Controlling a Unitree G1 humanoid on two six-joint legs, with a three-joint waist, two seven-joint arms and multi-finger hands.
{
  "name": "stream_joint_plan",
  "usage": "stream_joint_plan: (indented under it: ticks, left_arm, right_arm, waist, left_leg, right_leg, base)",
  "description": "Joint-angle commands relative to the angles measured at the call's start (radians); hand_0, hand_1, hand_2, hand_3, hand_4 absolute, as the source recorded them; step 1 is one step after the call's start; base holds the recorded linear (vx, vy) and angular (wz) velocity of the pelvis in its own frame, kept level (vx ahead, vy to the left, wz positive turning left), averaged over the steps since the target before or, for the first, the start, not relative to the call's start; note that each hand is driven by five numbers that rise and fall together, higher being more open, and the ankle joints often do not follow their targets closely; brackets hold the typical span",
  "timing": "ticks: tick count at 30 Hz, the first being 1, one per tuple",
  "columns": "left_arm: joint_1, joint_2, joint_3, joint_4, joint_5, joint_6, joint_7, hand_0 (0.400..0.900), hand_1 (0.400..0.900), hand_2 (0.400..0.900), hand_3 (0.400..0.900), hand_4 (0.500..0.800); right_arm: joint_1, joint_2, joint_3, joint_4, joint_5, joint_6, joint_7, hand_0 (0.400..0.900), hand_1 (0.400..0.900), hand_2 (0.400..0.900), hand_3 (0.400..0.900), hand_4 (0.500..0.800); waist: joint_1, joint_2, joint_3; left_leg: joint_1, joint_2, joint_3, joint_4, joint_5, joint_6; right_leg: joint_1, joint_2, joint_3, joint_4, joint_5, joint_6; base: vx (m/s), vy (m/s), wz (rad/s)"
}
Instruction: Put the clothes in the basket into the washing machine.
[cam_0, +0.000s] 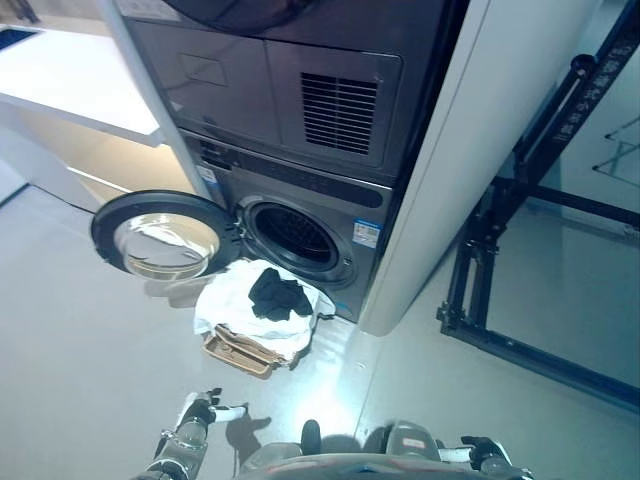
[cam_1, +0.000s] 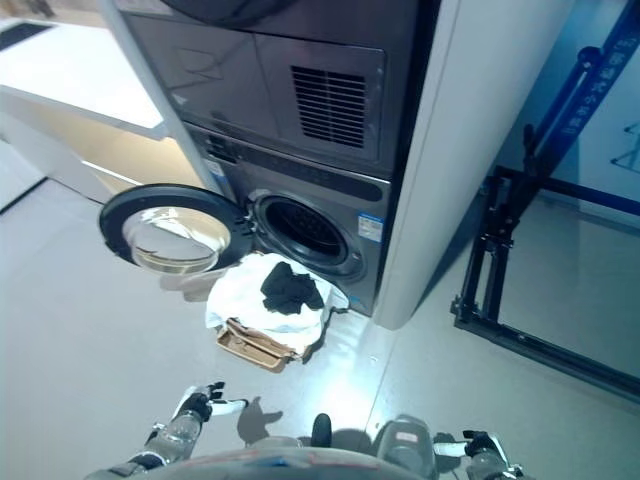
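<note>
A tan basket (cam_0: 240, 351) stands on the floor right in front of the washing machine (cam_0: 300, 215). White clothes (cam_0: 228, 303) are heaped in it, with a black garment (cam_0: 278, 295) on top. The machine's round door (cam_0: 160, 238) is swung open to the left and the dark drum opening (cam_0: 295, 236) shows. My left hand (cam_0: 203, 409) is low at the bottom left, fingers straight, empty, well short of the basket. My right hand (cam_0: 485, 451) shows at the bottom right edge, partly cut off.
A second grey appliance (cam_0: 290, 85) is stacked above the washer in a white cabinet (cam_0: 460, 170). A white counter (cam_0: 70, 75) runs at the upper left. A black metal frame (cam_0: 500, 270) stands on the floor at the right.
</note>
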Motion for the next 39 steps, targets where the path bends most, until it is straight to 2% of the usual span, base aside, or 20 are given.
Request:
stream_joint_plan:
  ticks: [1, 5, 6, 7, 9, 12, 14, 16, 19, 21, 24, 26, 28, 30, 31, 34, 35, 37, 38, 39]
  left_arm:
    - [-0.006, -0.024, 0.051, 0.064, -0.025, 0.003, 0.067, 0.9, 0.9, 0.9, 0.9, 0.8]
    - [-0.005, -0.06, 0.06, 0.074, -0.057, 0.01, 0.059, 0.9, 0.9, 0.9, 0.9, 0.8]
    - [-0.009, -0.068, 0.063, 0.076, -0.078, 0.014, 0.062, 0.9, 0.9, 0.9, 0.9, 0.8]
    - [-0.009, -0.068, 0.063, 0.076, -0.078, 0.014, 0.062, 0.9, 0.9, 0.9, 0.9, 0.8]
    - [-0.035, -0.083, 0.042, 0.045, -0.097, 0.01, 0.07, 0.9, 0.9, 0.9, 0.9, 0.8]
    - [-0.045, -0.085, 0.01, 0.015, -0.084, 0.014, 0.08, 0.9, 0.9, 0.9, 0.9, 0.8]
    - [-0.044, -0.081, -0.012, 0.008, -0.05, 0.023, 0.09, 0.9, 0.9, 0.9, 0.9, 0.8]
    - [-0.05, -0.079, -0.029, 0.019, -0.021, 0.032, 0.095, 0.9, 0.9, 0.9, 0.9, 0.8]
    - [-0.045, -0.076, -0.029, 0.025, -0.003, 0.037, 0.096, 0.9, 0.9, 0.9, 0.9, 0.8]
    - [-0.034, -0.073, -0.021, 0.038, 0.002, 0.043, 0.095, 0.9, 0.9, 0.9, 0.9, 0.8]
    - [-0.041, -0.059, -0.049, 0.035, 0.028, 0.042, 0.086, 0.9, 0.9, 0.9, 0.9, 0.8]
    - [-0.062, -0.049, -0.081, 0.019, 0.035, 0.033, 0.06, 0.9, 0.9, 0.9, 0.9, 0.8]
    - [-0.077, -0.036, -0.121, -0.031, 0.036, 0.026, 0.035, 0.9, 0.9, 0.9, 0.9, 0.8]
    - [-0.105, -0.014, -0.172, -0.088, 0.047, 0.019, 0.005, 0.9, 0.9, 0.9, 0.9, 0.8]
    - [-0.119, -0.007, -0.187, -0.099, 0.061, 0.018, 0.005, 0.9, 0.9, 0.9, 0.9, 0.8]
    - [-0.143, 0.012, -0.191, -0.111, 0.083, 0.014, 0.011, 0.9, 0.9, 0.9, 0.9, 0.8]
    - [-0.171, 0.018, -0.205, -0.096, 0.116, 0.013, 0.014, 0.9, 0.9, 0.9, 0.9, 0.8]
    - [-0.185, 0.015, -0.207, -0.087, 0.126, 0.014, 0.018, 0.9, 0.9, 0.9, 0.9, 0.8]
    - [-0.184, 0.013, -0.215, -0.084, 0.135, 0.017, 0.02, 0.9, 0.9, 0.9, 0.9, 0.8]
    - [-0.182, 0.012, -0.215, -0.087, 0.137, 0.016, 0.031, 0.9, 0.9, 0.9, 0.9, 0.8]
  right_arm:
    - [-0.001, -0.048, -0.031, 0.053, 0.022, 0.003, -0.072, 0.9, 0.9, 0.9, 0.9, 0.8]
    - [0.019, -0.041, -0.033, 0.064, 0.019, 0.006, -0.073, 0.9, 0.9, 0.9, 0.9, 0.8]
    - [0.015, -0.04, -0.027, 0.062, 0.021, 0.007, -0.071, 0.9, 0.9, 0.9, 0.9, 0.8]
    - [0.015, -0.04, -0.027, 0.062, 0.021, 0.007, -0.071, 0.9, 0.9, 0.9, 0.9, 0.8]
    - [0.005, -0.042, -0.008, 0.035, 0.027, 0.008, -0.069, 0.9, 0.9, 0.9, 0.9, 0.8]
    - [0.001, -0.035, 0.003, 0.019, 0.037, 0.009, -0.08, 0.9, 0.9, 0.9, 0.9, 0.8]
    - [0.002, -0.03, 0.007, 0.007, 0.048, 0.006, -0.078, 0.9, 0.9, 0.9, 0.9, 0.8]
    - [0.004, -0.025, 0.009, 0.006, 0.056, 0.005, -0.079, 0.9, 0.9, 0.9, 0.9, 0.8]
    - [0.007, -0.022, 0.01, 0.006, 0.062, 0.005, -0.073, 0.9, 0.9, 0.9, 0.9, 0.8]
    - [0.008, -0.011, 0.019, 0.005, 0.055, 0.005, -0.068, 0.9, 0.9, 0.9, 0.9, 0.8]
    - [0.02, 0.004, -0.006, 0.002, 0.067, 0.007, -0.064, 0.9, 0.9, 0.9, 0.9, 0.8]
    - [0.046, 0.004, -0.028, 0.014, 0.071, 0.009, -0.058, 0.9, 0.9, 0.9, 0.9, 0.8]
    - [0.061, -0.009, -0.032, 0.008, 0.067, 0.014, -0.054, 0.9, 0.9, 0.9, 0.9, 0.8]
    - [0.052, -0.023, -0.039, -0.001, 0.08, 0.015, -0.054, 0.9, 0.9, 0.9, 0.9, 0.8]
    - [0.048, -0.028, -0.042, -0.001, 0.086, 0.015, -0.056, 0.9, 0.9, 0.9, 0.9, 0.8]
    - [0.046, -0.037, -0.044, -0.004, 0.085, 0.01, -0.057, 0.9, 0.9, 0.9, 0.9, 0.8]
    - [0.034, -0.039, -0.038, -0.003, 0.085, 0.008, -0.061, 0.9, 0.9, 0.9, 0.9, 0.8]
    - [0.032, -0.046, -0.046, 0.007, 0.085, 0.009, -0.065, 0.9, 0.9, 0.9, 0.9, 0.8]
    - [0.034, -0.045, -0.045, 0.013, 0.085, 0.01, -0.07, 0.9, 0.9, 0.9, 0.9, 0.8]
    - [0.041, -0.043, -0.047, 0.012, 0.08, 0.009, -0.072, 0.9, 0.9, 0.9, 0.9, 0.8]
  waist:
    - [0.005, -0.01, -0.023]
    - [-0.002, -0.028, -0.041]
    - [0.0, -0.039, -0.037]
    - [-0.001, -0.038, -0.037]
    - [0.031, -0.063, 0.008]
    - [0.043, -0.079, 0.0]
    - [0.057, -0.063, -0.007]
    - [0.057, -0.059, -0.012]
    - [0.062, -0.051, -0.025]
    - [0.067, -0.035, -0.05]
    - [0.071, -0.061, -0.075]
    - [0.055, -0.084, -0.074]
    - [0.027, -0.077, -0.043]
    - [-0.011, -0.042, -0.004]
    - [-0.024, -0.034, 0.006]
    - [-0.052, -0.031, 0.015]
    - [-0.065, -0.042, 0.019]
    - [-0.067, -0.042, 0.02]
    - [-0.067, -0.043, 0.014]
    - [-0.063, -0.043, 0.006]
  left_leg:
    - [0.016, 0.017, -0.032, 0.007, -0.047, -0.069]
    - [-0.011, 0.035, -0.021, 0.162, -0.11, -0.101]
    - [-0.057, 0.038, 0.005, 0.274, -0.089, -0.119]
    - [-0.063, 0.039, 0.004, 0.284, -0.094, -0.119]
    - [-0.215, 0.004, 0.038, 0.509, -0.057, -0.122]
    - [-0.325, 0.099, 0.17, 0.424, -0.043, -0.106]
    - [-0.327, 0.181, 0.223, 0.23, 0.062, -0.135]
    - [-0.328, 0.247, 0.295, 0.056, 0.113, -0.17]
    - [-0.348, 0.293, 0.304, -0.001, 0.149, -0.178]
    - [-0.321, 0.293, 0.28, -0.001, 0.169, -0.179]
    - [-0.305, 0.258, 0.279, 0.023, 0.183, -0.166]
    - [-0.277, 0.186, 0.27, 0.032, 0.148, -0.125]
    - [-0.242, 0.143, 0.267, 0.047, 0.115, -0.088]
    - [-0.22, 0.143, 0.251, 0.054, 0.094, -0.078]
    - [-0.208, 0.135, 0.247, 0.054, 0.088, -0.075]
    - [-0.148, 0.121, 0.271, 0.027, 0.06, -0.09]
    - [-0.13, 0.112, 0.276, 0.037, 0.027, -0.103]
    - [-0.137, 0.111, 0.266, 0.061, 0.026, -0.098]
    - [-0.131, 0.112, 0.267, 0.058, 0.024, -0.097]
    - [-0.116, 0.11, 0.275, 0.046, 0.025, -0.098]
  right_leg:
    - [0.028, 0.072, 0.066, -0.018, 0.179, -0.011]
    - [0.088, 0.072, 0.018, -0.021, 0.123, -0.044]
    - [0.115, 0.076, 0.012, -0.029, 0.113, -0.056]
    - [0.114, 0.077, 0.011, -0.029, 0.113, -0.056]
    - [0.151, 0.058, -0.012, -0.029, 0.091, -0.079]
    - [0.19, 0.042, -0.066, -0.059, 0.068, -0.073]
    - [0.234, 0.056, -0.086, -0.08, 0.051, -0.061]
    - [0.282, 0.043, -0.101, -0.09, 0.015, -0.038]
    - [0.3, 0.024, -0.11, -0.085, 0.008, -0.026]
    - [0.312, 0.016, -0.097, -0.055, -0.015, -0.014]
    - [0.324, -0.05, -0.086, 0.03, 0.004, 0.012]
    - [0.271, -0.126, -0.049, 0.188, 0.179, 0.031]
    - [0.192, -0.165, -0.007, 0.335, 0.333, 0.024]
    - [0.083, -0.111, 0.051, 0.432, 0.279, -0.004]
    - [0.048, -0.101, 0.045, 0.428, 0.258, -0.012]
    - [0.03, -0.103, -0.069, 0.219, 0.18, -0.017]
    - [0.036, -0.079, -0.077, 0.026, 0.175, -0.007]
    - [0.054, -0.079, -0.06, 0.032, 0.177, 0.0]
    - [0.058, -0.058, -0.048, 0.041, 0.162, 0.0]
    - [0.067, -0.06, -0.067, 0.028, 0.172, 0.001]
  base:
    - [0.32, -0.174, 0.43]
    - [0.3, -0.188, 0.38]
    - [0.17, -0.145, 0.26]
    - [0.1, -0.191, 0.28]
    - [0.07, -0.18, 0.42]
    - [0.17, -0.07, 0.59]
    - [0.3, 0.08, 0.48]
    - [0.37, 0.147, 0.42]
    - [0.21, 0.149, -0.05]
    - [0.37, 0.272, -0.27]
    - [0.32, 0.301, 0.11]
    - [0.25, 0.337, 0.39]
    - [0.15, 0.314, 0.32]
    - [0.12, 0.246, 0.17]
    - [0.2, 0.178, 0.01]
    - [0.25, 0.037, -0.14]
    - [0.19, -0.076, -0.06]
    - [0.14, -0.039, 0.04]
    - [0.17, -0.004, -0.03]
    - [0.2, -0.008, -0.07]
